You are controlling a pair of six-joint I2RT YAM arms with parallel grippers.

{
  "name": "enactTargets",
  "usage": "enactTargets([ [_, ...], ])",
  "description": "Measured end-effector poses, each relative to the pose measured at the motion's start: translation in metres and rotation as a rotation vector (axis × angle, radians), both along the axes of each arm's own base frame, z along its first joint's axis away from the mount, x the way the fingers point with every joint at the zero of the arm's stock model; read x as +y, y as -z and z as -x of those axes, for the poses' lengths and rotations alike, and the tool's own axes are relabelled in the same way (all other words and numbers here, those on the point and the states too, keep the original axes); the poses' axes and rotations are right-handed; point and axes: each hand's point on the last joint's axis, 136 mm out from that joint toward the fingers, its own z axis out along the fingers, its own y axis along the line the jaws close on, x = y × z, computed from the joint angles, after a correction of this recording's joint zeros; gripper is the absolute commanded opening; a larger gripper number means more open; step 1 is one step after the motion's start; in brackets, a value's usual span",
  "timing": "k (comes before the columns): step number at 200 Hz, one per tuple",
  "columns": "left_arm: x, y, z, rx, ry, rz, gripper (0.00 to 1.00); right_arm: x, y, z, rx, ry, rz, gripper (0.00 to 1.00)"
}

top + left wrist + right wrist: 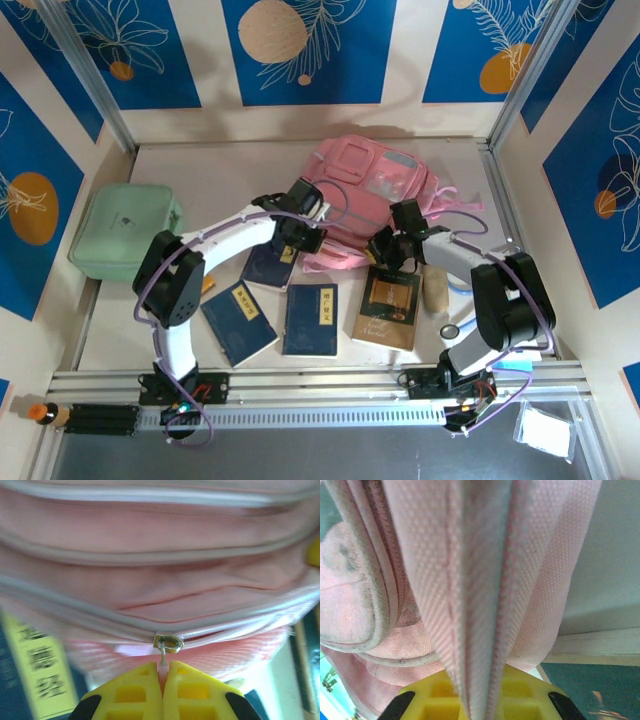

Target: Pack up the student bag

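The student bag (370, 185), a soft pink backpack with grey patches, lies at the back centre of the table. At its near left edge my left gripper (305, 240) is shut on the pink tab of the metal zipper pull (169, 643), its yellow fingers (135, 695) pressed together just below the bag's zip line (150, 540). My right gripper (385, 250) sits at the bag's near right edge. It is shut on a fold of the pink fabric with a zip seam (485, 580), which runs down between its yellow fingers (530, 695).
A mint-green case (125, 230) stands at the left. Three dark blue books (238, 322) (312, 320) (268, 268) and a brown book (385, 308) lie in front of the bag. A beige roll (435, 288) and a small round object (450, 330) lie near the right arm.
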Motion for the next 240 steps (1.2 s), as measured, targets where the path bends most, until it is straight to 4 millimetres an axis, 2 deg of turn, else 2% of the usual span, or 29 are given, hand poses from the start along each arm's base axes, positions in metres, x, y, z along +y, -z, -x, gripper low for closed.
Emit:
enactTargets([
  [42, 0.032, 0.002, -0.02, -0.025, -0.07, -0.064, 0.0, -0.017, -0.006, 0.009, -0.05, -0.014, 0.048, 0.07],
  [81, 0.038, 0.001, -0.028, -0.034, -0.089, -0.054, 0.0, -0.035, -0.014, 0.009, -0.097, -0.049, 0.086, 0.07],
  [128, 0.024, 0.003, -0.019, -0.016, -0.033, 0.019, 0.0, -0.058, -0.017, 0.003, -0.133, -0.088, 0.105, 0.06],
  [174, 0.014, 0.003, 0.011, -0.007, 0.023, 0.083, 0.0, -0.068, -0.024, -0.013, -0.156, -0.144, 0.146, 0.05],
  [211, -0.019, 0.0, 0.04, 0.043, 0.07, 0.21, 0.0, -0.097, -0.031, -0.034, -0.225, -0.088, 0.164, 0.08],
  [231, -0.037, -0.005, 0.043, 0.047, 0.072, 0.268, 0.0, -0.108, -0.031, -0.047, -0.231, -0.077, 0.177, 0.14],
  [240, -0.042, -0.005, 0.04, 0.051, 0.061, 0.284, 0.0, -0.113, -0.032, -0.056, -0.234, -0.071, 0.188, 0.24],
])
